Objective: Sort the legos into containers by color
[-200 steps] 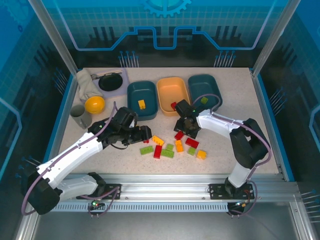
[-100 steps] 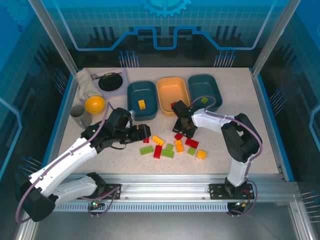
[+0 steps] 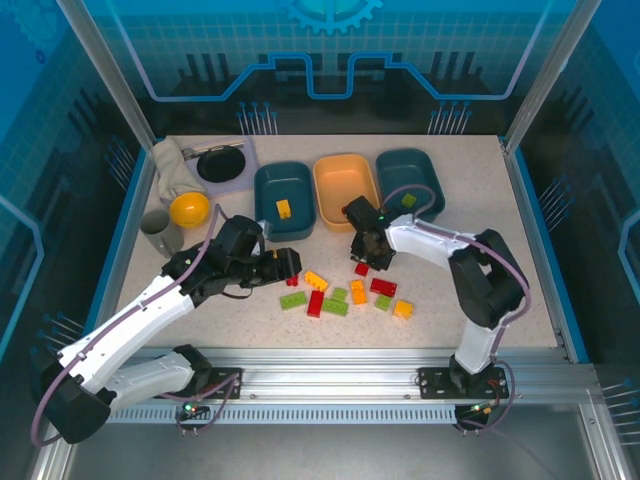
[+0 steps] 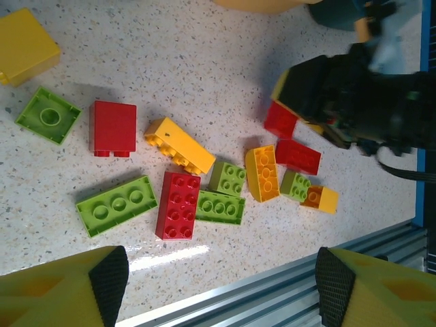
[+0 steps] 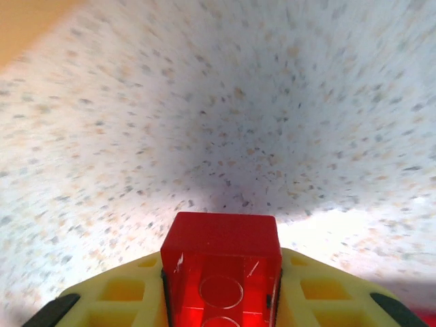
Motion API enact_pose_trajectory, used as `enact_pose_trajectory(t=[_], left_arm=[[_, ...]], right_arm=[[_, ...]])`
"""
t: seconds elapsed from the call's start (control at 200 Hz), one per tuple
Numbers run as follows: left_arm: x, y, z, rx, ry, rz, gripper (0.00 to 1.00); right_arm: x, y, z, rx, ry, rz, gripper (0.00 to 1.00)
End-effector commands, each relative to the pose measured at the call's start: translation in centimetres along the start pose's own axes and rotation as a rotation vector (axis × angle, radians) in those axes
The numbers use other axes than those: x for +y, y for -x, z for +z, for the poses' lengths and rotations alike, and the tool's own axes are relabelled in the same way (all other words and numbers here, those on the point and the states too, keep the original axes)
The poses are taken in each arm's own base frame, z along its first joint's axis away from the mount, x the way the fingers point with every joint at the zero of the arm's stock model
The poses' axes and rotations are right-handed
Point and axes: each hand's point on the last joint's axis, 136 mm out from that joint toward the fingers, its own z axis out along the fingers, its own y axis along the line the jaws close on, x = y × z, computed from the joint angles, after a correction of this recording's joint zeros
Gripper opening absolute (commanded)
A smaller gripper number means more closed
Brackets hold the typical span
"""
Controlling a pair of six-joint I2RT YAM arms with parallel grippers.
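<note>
Black dish (image 3: 220,165) beside pale cloth (image 3: 170,163); round yellow object (image 3: 189,209) near grey cup (image 3: 160,232).

Right wrist view: red brick (image 5: 221,262) cut off by bottom edge, table (image 5: 225,102) blurred, orange tray (image 5: 27,20) corner barely in frame. Left wrist view: 1 yellow brick (image 4: 24,44) cut by left edge, right arm (image 4: 361,102) blurred, partly past right edge.

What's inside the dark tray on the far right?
One light green brick lies in the right teal tray. A cable crosses its near part, hiding a strip.
</note>
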Motion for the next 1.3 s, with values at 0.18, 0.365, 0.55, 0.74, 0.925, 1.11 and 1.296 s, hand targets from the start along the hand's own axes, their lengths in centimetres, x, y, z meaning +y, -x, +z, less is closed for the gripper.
enact_pose_trajectory(t=[0.18, 0.365, 0.55, 0.74, 0.925, 1.11, 1.296], left_arm=[[-2.6, 5.7, -1.0, -0.093, -0.05, -0.061, 0.79], [-4.2, 9.8, -0.6, -0.123, -0.057, -0.053, 0.8], [-4.8, 11.8, 0.1, -0.136, -0.057, -0.064, 0.8], [-4.4, 11.9, 0.8, -0.125, -0.038, -0.077, 0.8], [-4.0, 11.5, 1.0, -0.114, -0.032, -0.093, 0.8], [-3.6, 11.0, 1.1, -0.106, -0.024, -0.104, 0.8], [-2.7, 10.5, 0.9, -0.095, 0.015, -0.112, 0.8]], right_arm=[[7.2, 7.7, -8.3, -0.235, 0.298, -0.336, 0.25], [11.3, 10.6, -6.6, -0.171, 0.363, -0.481, 0.25], [13.6, 12.3, -3.1, -0.086, 0.366, -0.489, 0.25], [13.7, 12.5, 0.9, -0.014, 0.304, -0.453, 0.27], [13.0, 12.7, 3.7, 0.038, 0.258, -0.396, 0.3], [13.0, 12.9, 4.2, 0.055, 0.251, -0.383, 0.36], [13.8, 13.5, 2.6, 0.029, 0.277, -0.382, 0.48]])
